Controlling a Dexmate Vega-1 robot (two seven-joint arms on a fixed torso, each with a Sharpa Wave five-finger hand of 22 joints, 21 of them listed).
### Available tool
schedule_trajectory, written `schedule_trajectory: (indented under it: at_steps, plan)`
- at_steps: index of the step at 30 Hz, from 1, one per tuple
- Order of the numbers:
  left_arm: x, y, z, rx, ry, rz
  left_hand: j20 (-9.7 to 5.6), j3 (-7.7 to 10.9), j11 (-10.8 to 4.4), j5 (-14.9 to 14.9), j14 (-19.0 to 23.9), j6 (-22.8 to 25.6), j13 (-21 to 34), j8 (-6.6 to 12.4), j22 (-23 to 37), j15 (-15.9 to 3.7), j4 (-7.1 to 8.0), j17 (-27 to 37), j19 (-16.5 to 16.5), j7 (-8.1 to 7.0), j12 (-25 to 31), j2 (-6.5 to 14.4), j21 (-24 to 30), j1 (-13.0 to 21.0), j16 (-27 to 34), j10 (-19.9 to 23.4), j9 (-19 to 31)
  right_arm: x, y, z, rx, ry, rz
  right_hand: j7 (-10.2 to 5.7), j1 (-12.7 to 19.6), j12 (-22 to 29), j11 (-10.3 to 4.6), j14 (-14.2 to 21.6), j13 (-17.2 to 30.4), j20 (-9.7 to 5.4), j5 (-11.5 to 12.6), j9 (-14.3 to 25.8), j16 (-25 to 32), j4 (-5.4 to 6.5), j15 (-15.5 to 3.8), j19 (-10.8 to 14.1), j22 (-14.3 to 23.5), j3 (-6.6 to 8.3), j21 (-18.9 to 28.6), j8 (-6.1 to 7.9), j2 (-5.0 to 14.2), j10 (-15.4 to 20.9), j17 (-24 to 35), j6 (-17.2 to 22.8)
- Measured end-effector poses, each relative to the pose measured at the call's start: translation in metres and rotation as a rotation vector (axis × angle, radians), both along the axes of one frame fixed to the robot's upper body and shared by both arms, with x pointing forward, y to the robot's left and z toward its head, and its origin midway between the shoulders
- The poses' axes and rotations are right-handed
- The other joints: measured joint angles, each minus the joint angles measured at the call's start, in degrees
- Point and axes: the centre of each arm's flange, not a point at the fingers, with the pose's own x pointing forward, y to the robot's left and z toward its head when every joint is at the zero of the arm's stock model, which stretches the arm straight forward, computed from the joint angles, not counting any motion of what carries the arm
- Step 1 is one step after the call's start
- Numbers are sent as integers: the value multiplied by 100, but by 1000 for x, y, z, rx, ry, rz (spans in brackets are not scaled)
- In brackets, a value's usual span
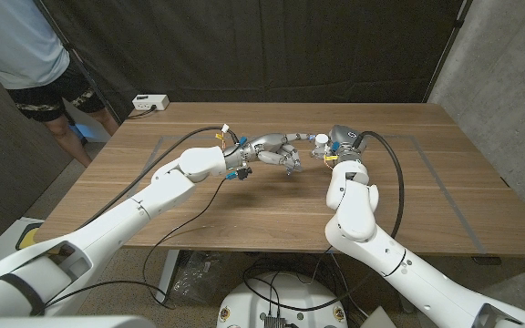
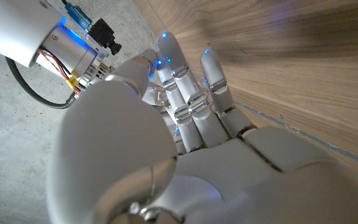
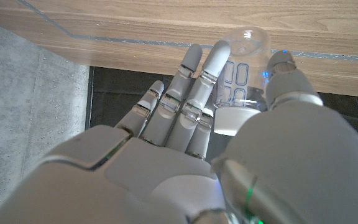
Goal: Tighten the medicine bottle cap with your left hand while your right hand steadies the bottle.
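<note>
The medicine bottle is held above the table top, near the middle of the wooden table, a little toward the far edge, with its white cap on top. In the right wrist view the bottle is clear plastic with a printed label and a white cap end; whether anything lies inside it cannot be told from these pictures.

The right hand is beside the bottle; in the right wrist view that hand has its fingers stretched along one side of the bottle and the thumb along the other, so it holds the bottle between them.

The left hand reaches across toward the bottle, fingertips near it but apart from the cap. One finger is extended, the others are curled down, and the hand holds nothing.

A person stands at the far left corner, and a white power strip lies on the table's far edge
</note>
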Motion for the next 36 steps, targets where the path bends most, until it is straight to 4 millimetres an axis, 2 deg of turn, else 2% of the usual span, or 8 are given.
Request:
schedule_trajectory:
  at_steps: [24, 26, 36]
  plan:
    - [3, -2, -1, 9, 21, -13, 0, -2, -2, -19, -1, -52, 0, -11, -1, 0, 0, 0, 0, 9, 0, 0, 0, -1, 0, -2, -7, -6, 3, 0, -1, -10, -1, 9, -8, 2, 1, 0, 51, 0, -5, 3, 0, 0, 1, 0, 0, 1, 0, -21, 8, 25, 25, 9]
    - [3, -2, -2, 11, 21, -16, 0, -2, -2, -20, -1, -52, 0, -12, -9, 0, 0, 0, 0, 9, 0, -1, 0, -1, 0, -2, -8, -7, 3, -1, 3, -9, 1, 8, -8, 2, -7, 1, 51, 0, -24, 3, 0, 55, 2, 0, 0, 105, 0, -22, 8, 17, 28, 8]
    - [3, -8, 1, 22, 14, -41, 0, -2, -2, -23, -1, -83, 0, 25, 1, 0, 0, 12, 0, 2, 0, -1, 0, -1, 0, -2, -10, -16, 8, -3, -4, -14, 3, 8, -8, 17, -12, 34, 52, 1, -29, 25, 0, 61, -14, 1, 0, 111, 0, -1, 8, 11, 28, 7]
